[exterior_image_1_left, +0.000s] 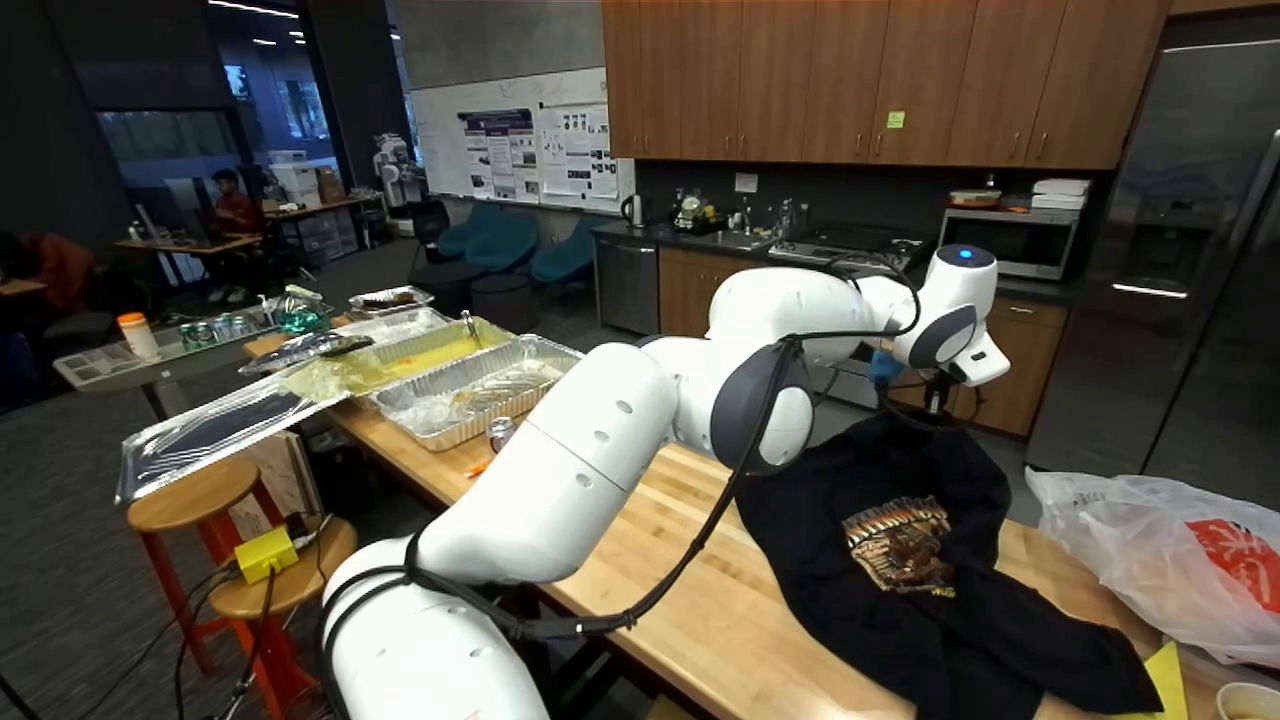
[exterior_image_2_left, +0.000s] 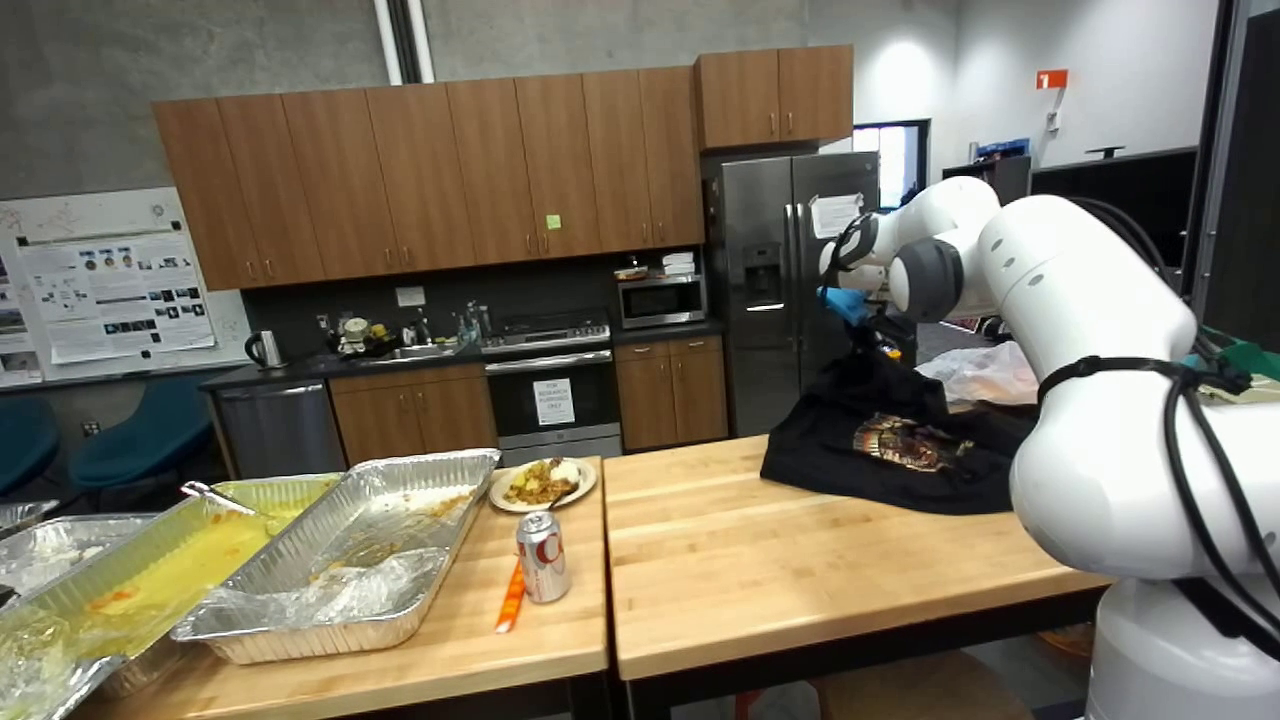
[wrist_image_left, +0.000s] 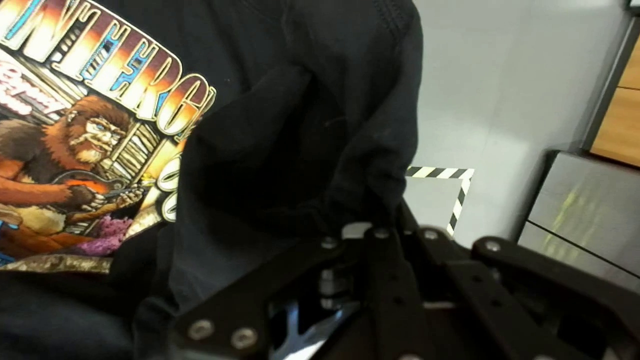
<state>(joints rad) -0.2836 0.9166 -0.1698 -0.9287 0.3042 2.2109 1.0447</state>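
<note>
A black garment (exterior_image_1_left: 960, 620) with long sleeves and a colourful chest print lies on the wooden table in both exterior views (exterior_image_2_left: 830, 450). In the wrist view the garment (wrist_image_left: 260, 150) fills the left and middle, its print showing lettering and a furry figure with a stringed instrument. My gripper (exterior_image_1_left: 936, 395) is at the garment's far end, well above the table and out past its far edge. It also shows in both exterior views (exterior_image_2_left: 880, 338) and in the wrist view (wrist_image_left: 392, 215). The fingers are close together on bunched black cloth, which is lifted there; the fingertips are hidden in the fabric.
A white plastic bag (exterior_image_1_left: 1150, 560) lies beside the garment. Yellow paper (exterior_image_1_left: 1165, 680) and a cup (exterior_image_1_left: 1248, 700) are near a sleeve. On the adjoining table stand a soda can (exterior_image_2_left: 543, 557), an orange strip-like object (exterior_image_2_left: 511, 597), a plate of food (exterior_image_2_left: 505, 492) and foil trays (exterior_image_2_left: 400, 620).
</note>
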